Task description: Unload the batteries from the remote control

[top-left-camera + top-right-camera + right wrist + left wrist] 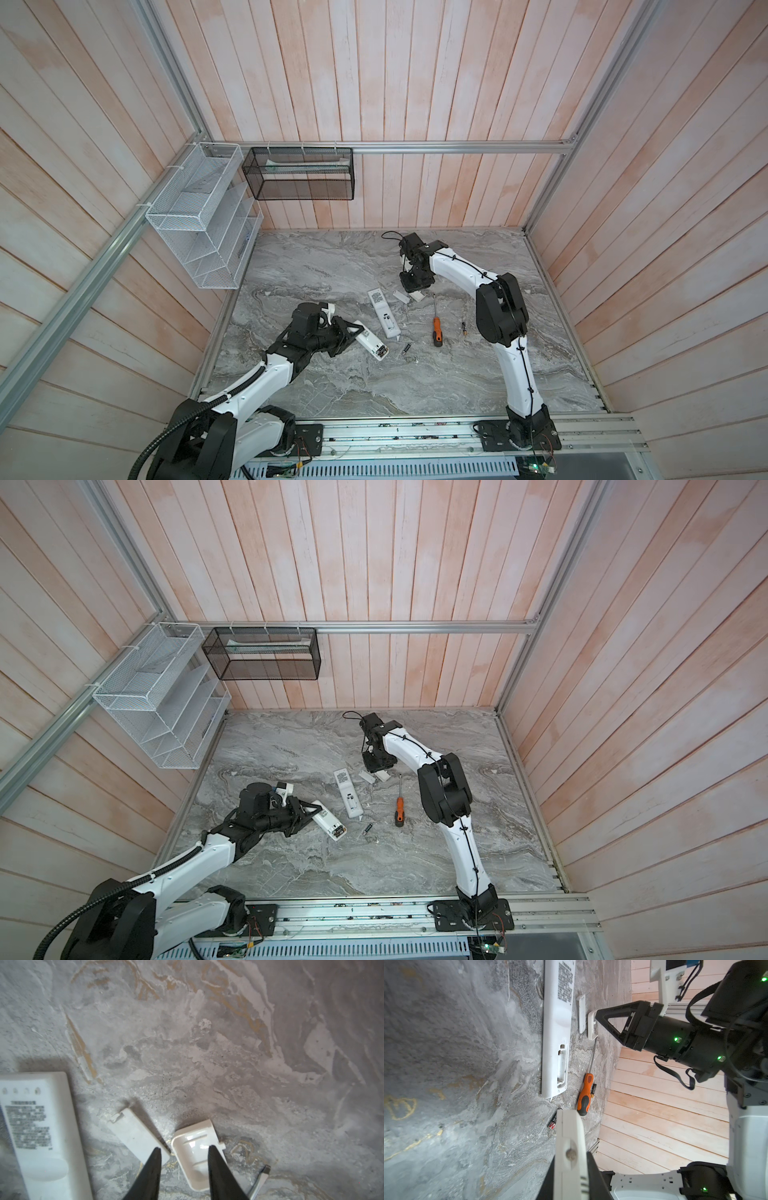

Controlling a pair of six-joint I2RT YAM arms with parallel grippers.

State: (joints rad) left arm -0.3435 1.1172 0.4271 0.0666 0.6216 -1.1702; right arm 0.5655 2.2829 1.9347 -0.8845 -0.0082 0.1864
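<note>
White remote (374, 345) in left jaws

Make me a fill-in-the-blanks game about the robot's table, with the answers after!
1. The screwdriver has an ___ handle.
2. The left end effector grips a white ___.
3. The right end effector is ___, not shut.

Missing words: orange, remote, open.
</note>
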